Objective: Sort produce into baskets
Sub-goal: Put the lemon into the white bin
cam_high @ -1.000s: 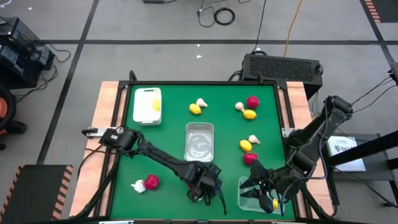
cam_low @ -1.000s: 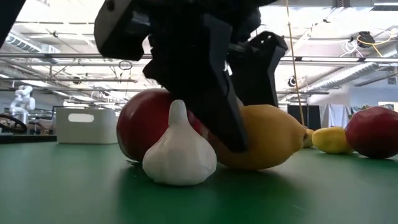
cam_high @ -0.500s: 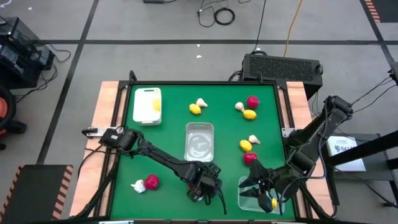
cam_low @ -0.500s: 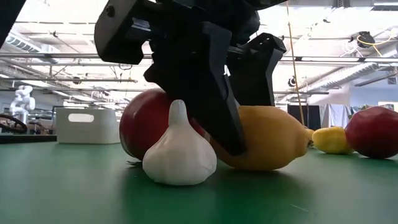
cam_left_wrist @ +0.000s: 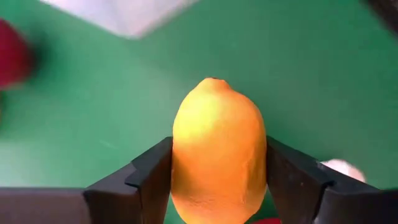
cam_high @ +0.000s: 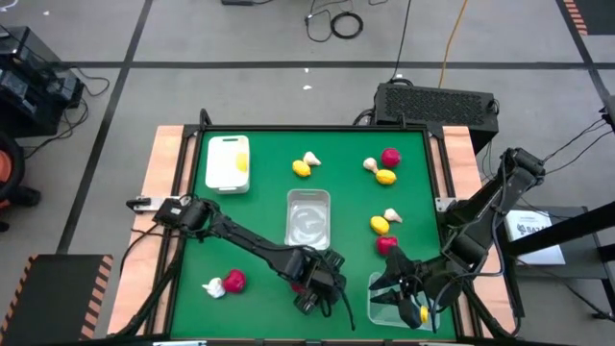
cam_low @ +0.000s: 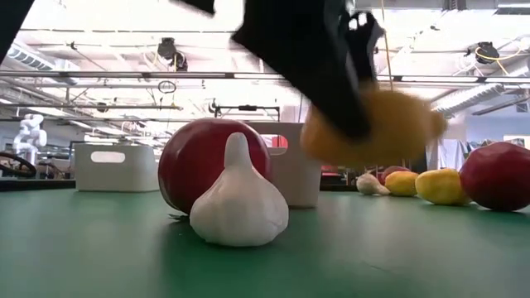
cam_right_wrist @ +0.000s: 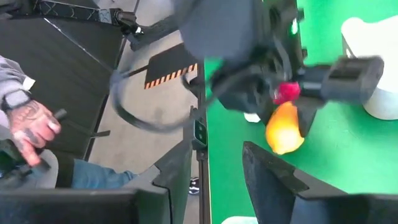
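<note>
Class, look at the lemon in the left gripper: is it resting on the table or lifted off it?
Lifted. In the low view the lemon hangs above the green table, and the left gripper clamps it on both sides.

Robotics lab — humanoid robot (cam_low: 31, 132), ceiling trusses (cam_low: 108, 76), floor cables (cam_high: 338, 23).

text: none legible | labels: none legible | signs: none legible
</note>
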### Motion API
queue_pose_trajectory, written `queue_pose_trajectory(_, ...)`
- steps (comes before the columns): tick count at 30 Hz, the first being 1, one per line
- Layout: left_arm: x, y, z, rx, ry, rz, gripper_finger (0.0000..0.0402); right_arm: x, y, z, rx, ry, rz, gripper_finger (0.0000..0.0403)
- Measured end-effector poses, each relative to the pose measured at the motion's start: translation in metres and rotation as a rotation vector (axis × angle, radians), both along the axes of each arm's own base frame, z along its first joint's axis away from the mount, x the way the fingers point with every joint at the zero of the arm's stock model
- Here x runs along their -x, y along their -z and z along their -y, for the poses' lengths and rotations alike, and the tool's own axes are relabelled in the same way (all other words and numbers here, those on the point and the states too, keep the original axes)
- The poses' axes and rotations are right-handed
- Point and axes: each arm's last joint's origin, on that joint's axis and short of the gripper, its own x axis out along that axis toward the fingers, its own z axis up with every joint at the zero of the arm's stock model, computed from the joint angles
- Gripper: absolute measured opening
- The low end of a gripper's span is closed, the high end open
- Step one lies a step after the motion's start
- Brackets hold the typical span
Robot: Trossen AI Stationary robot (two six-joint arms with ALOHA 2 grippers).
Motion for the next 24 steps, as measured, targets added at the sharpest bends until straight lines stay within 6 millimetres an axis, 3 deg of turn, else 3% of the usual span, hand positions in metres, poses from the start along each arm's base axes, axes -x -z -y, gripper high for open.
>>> queue_pose_trajectory(5, 0.009, -0.045, -0.021, 0.009, -0.094, 0.052, 0.0224, 0.001, 0.002, 0.001, 0.019, -0.003, -0.014, 0.0134)
queue_pose_trajectory(13, 0.045, -0.110, -0.082, 0.037, -0.327, -0.017, 0.0224, -0.008, 0.003, 0.011, 0.051, 0.034, -0.016, 0.0134)
queue_pose_trajectory(19, 0.091, -0.154, -0.135, -0.046, -0.517, 0.001, 0.0224, -0.023, 0.003, 0.027, 0.090, 0.085, -0.004, 0.0134)
queue_pose_trajectory(24, 0.146, -0.173, -0.185, -0.064, -0.690, 0.053, 0.0224, -0.037, 0.002, 0.045, 0.079, 0.162, 0.004, 0.0134)
